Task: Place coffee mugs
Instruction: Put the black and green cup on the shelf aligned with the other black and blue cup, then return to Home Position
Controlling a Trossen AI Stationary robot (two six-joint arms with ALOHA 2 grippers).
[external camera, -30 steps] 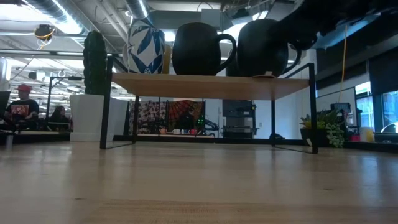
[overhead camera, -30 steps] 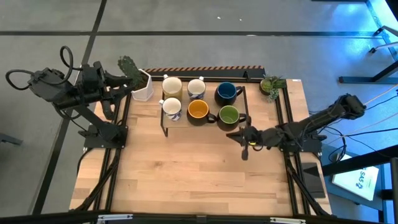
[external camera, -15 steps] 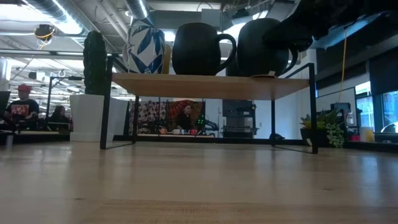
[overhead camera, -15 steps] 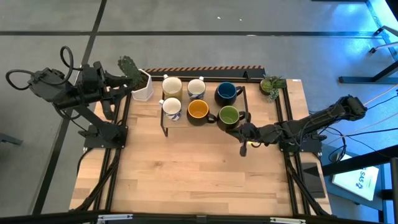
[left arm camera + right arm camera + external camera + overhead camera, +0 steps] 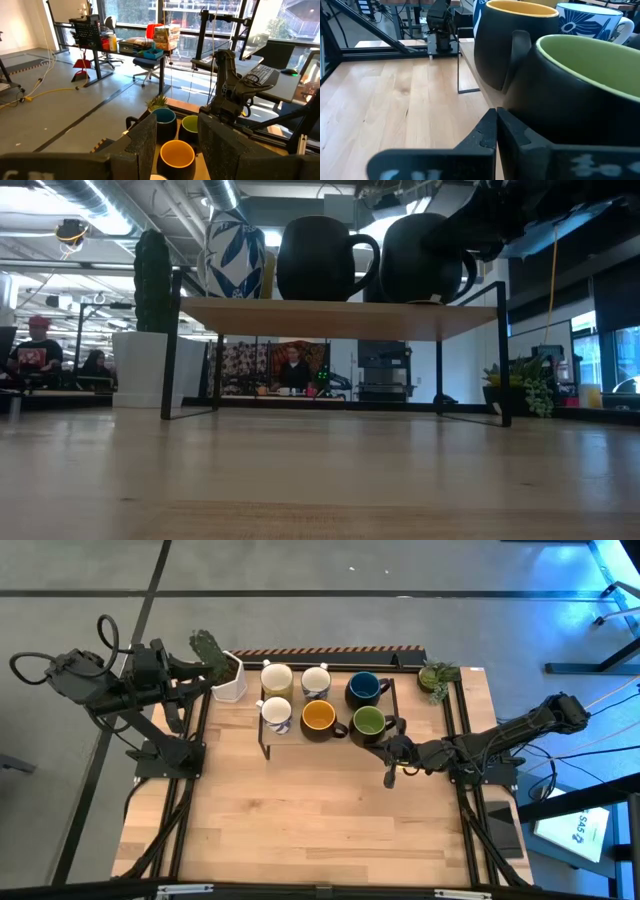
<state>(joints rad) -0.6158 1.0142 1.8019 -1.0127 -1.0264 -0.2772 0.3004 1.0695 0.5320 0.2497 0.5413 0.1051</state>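
Six mugs stand on a low black-framed wooden shelf (image 5: 340, 318) at the table's far side. The far row holds a cream mug (image 5: 277, 678), a white blue-patterned mug (image 5: 316, 680) and a dark blue-lined mug (image 5: 364, 689). The near row holds a white blue-patterned mug (image 5: 276, 714), an orange-lined mug (image 5: 318, 717) and a green-lined mug (image 5: 368, 723). My right gripper (image 5: 388, 748) is shut and reaches in from the table's right, close against the green-lined mug (image 5: 580, 95). My left gripper (image 5: 177, 140) is open and waits off the table's far left corner. My right gripper (image 5: 496, 131) comes in level from the table's right and near side, its shut fingers right beside the lower outer wall (image 5: 535, 117) of the green-lined mug. I cannot tell whether they touch it. The mug stands upright on the shelf.
A white hexagonal pot with a cactus (image 5: 228, 680) stands left of the shelf, next to the left gripper. A small leafy plant (image 5: 436, 675) sits at the far right corner. The wooden table (image 5: 300, 810) lies bare across its near half. People sit in the room beyond.
My right gripper has moved toward the table's far edge and a little left, closing in on the green-lined mug, fingers staying shut. That mug has shifted slightly toward the far edge; the other mugs and the left arm have kept still.
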